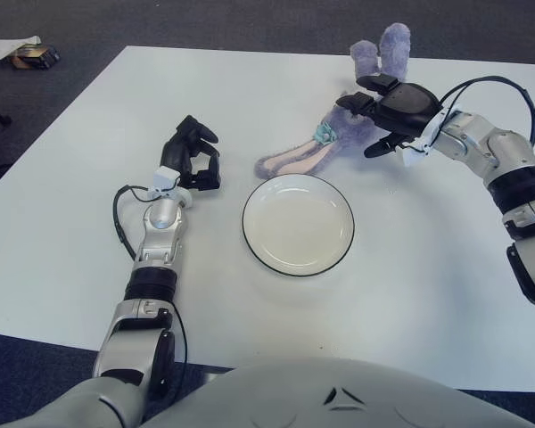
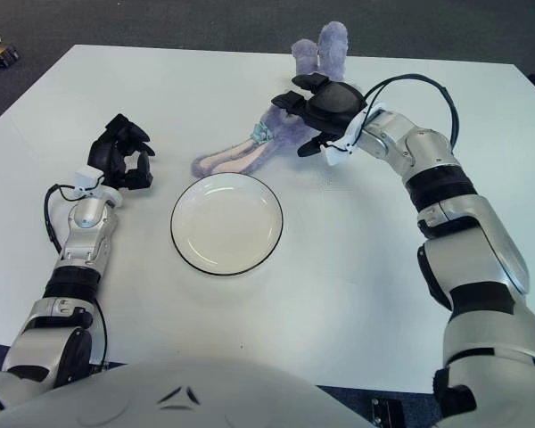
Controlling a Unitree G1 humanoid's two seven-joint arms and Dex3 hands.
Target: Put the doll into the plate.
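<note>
The doll (image 1: pixel 314 150) is a purple plush rabbit lying on the white table just beyond the plate, its feet (image 1: pixel 383 49) pointing to the far edge. The white plate (image 1: pixel 297 225) with a dark rim sits mid-table and holds nothing. My right hand (image 1: pixel 364 120) is over the doll's body, fingers spread across its top and thumb (image 1: pixel 377 148) out on the near side, not closed around it. It hides part of the doll's head and chest. My left hand (image 1: pixel 194 156) shows left of the plate with its fingers curled, holding nothing.
The white table (image 1: pixel 428 294) extends widely to the right and front of the plate. A small object with crumpled paper (image 1: pixel 22 52) lies on the dark floor at the far left. A black cable (image 1: pixel 495 85) loops above my right wrist.
</note>
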